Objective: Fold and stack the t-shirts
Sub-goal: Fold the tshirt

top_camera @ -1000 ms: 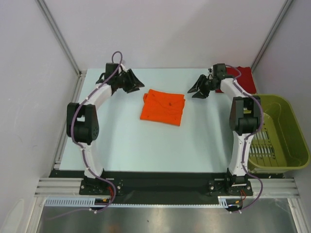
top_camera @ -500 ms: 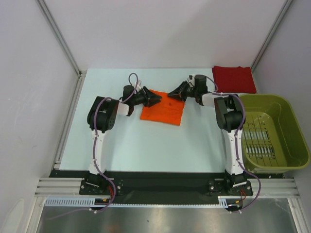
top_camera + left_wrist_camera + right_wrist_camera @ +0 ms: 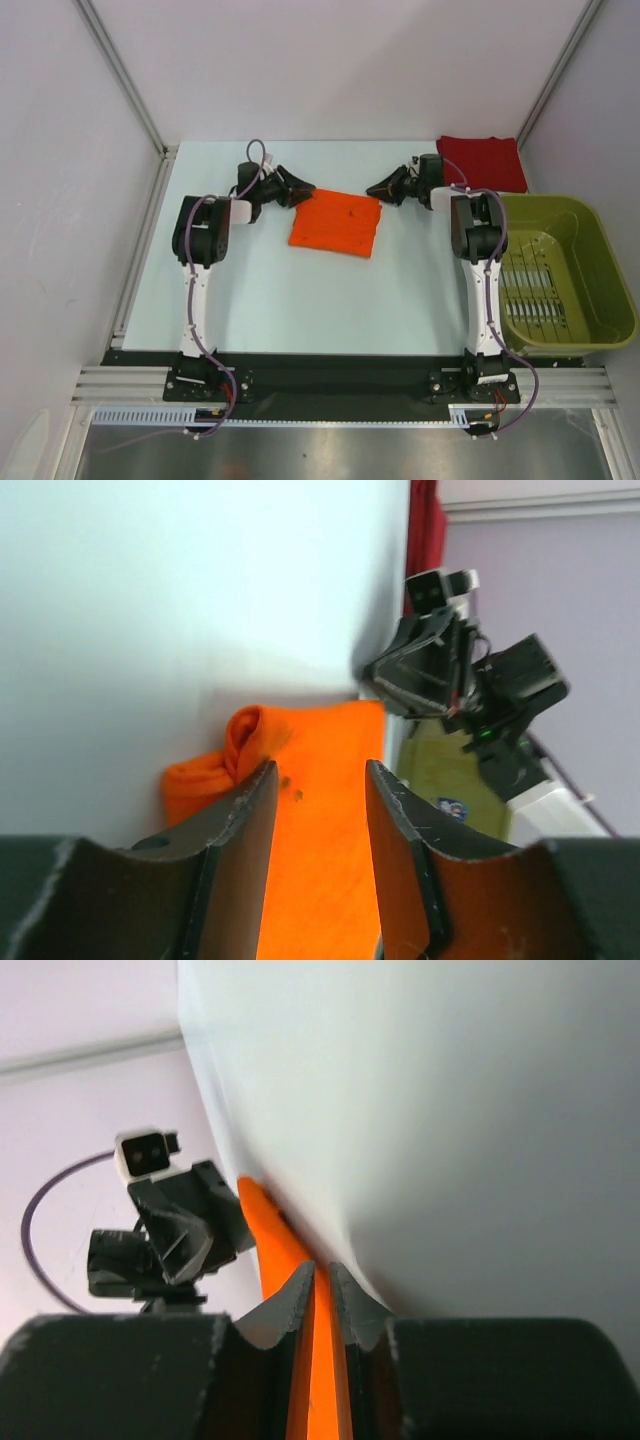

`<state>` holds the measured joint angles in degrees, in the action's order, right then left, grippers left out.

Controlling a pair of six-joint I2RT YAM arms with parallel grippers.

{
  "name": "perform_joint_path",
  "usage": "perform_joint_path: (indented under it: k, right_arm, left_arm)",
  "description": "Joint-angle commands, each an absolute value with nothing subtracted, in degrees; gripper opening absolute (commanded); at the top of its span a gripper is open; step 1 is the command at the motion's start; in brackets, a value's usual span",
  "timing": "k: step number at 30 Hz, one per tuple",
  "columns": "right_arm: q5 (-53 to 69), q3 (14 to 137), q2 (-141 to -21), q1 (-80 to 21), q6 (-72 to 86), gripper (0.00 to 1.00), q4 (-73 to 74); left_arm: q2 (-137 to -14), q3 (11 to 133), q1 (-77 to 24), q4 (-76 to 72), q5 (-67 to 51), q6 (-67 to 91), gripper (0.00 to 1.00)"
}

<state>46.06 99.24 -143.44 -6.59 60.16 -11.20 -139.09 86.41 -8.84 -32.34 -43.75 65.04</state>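
Taking the table (image 3: 280,300) from above as a clock face, with the arm bases at 6 o'clock, the nearest thing of note is the green basket (image 3: 612,255) off the table's right edge at about 4 o'clock. It plays no part just now.

Past the centre, toward 12 o'clock, the orange t-shirt (image 3: 335,225) lies flat on the table, folded to a small rectangle. The left wrist view shows a rolled lump of cloth at one corner, so the fold is not quite tidy.

The two grippers flank the shirt's far edge. The left gripper (image 3: 300,188) sits at the shirt's 11 o'clock, just off the corner. Its jaws stand partly apart with nothing between them, and the orange cloth shows through the gap. The right gripper (image 3: 372,188) sits at the shirt's 1 o'clock. Its jaws are drawn almost together, leaving only a thin slit, and from above its tips lie at the cloth's edge with nothing lifted. It looks to be drawing away from the orange shirt.

Farthest off, at about 1 o'clock in the table's far right corner, the dark red t-shirt (image 3: 482,163) lies folded, well apart from the orange one.

Both shirts look folded, but folding the orange one smaller seems to be the step in hand. The next move probably calls for the left jaws to open further. Both grippers would then pinch the orange shirt's far corners through all the layers and fold it over without spilling the folds.
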Motion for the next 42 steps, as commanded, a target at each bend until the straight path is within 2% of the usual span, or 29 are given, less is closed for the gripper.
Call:
perform_joint_path:
  k: [1, 6, 12, 17, 20, 29, 36, 42]
  right_arm:
    - [44.47, 107.56, -144.05, -5.36, 51.19, 0.16, 3.37]
    - [42.10, 117.06, -138.28, -5.36, 40.44, 0.19, 20.90]
    - [37.79, 110.14, -127.72, -6.85, 33.31, 0.23, 28.48]
    - [44.20, 98.03, -121.73, -11.59, 35.59, 0.23, 21.63]
    - [47.54, 91.70, -119.89, -15.37, 36.38, 0.22, 18.47]
    - [55.90, 78.32, -121.81, -18.37, 37.71, 0.20, 6.94]
    - [53.62, 70.32, -122.61, -13.11, 29.72, 0.20, 12.20]
    - [49.06, 68.55, -117.52, -9.67, 20.94, 0.20, 23.17]
  left_arm:
    - [-135.54, 92.80, -8.96, -17.96, -44.47, 51.79, 0.47]
    - [-123.95, 90.45, -9.05, -4.67, -41.40, 40.62, 0.47]
    - [-108.03, 77.03, -11.95, -2.11, -40.34, 37.96, 0.48]
    - [-102.40, 65.58, -16.34, -10.52, -41.57, 43.57, 0.48]
    - [-104.22, 61.62, -16.61, -15.97, -42.71, 47.27, 0.48]
    - [-114.87, 64.60, -15.65, -12.04, -42.98, 42.01, 0.47]
    - [-116.98, 63.37, -14.15, -6.16, -40.70, 34.55, 0.46]
    - [-107.69, 64.77, -14.06, 5.61, -35.17, 26.11, 0.48]
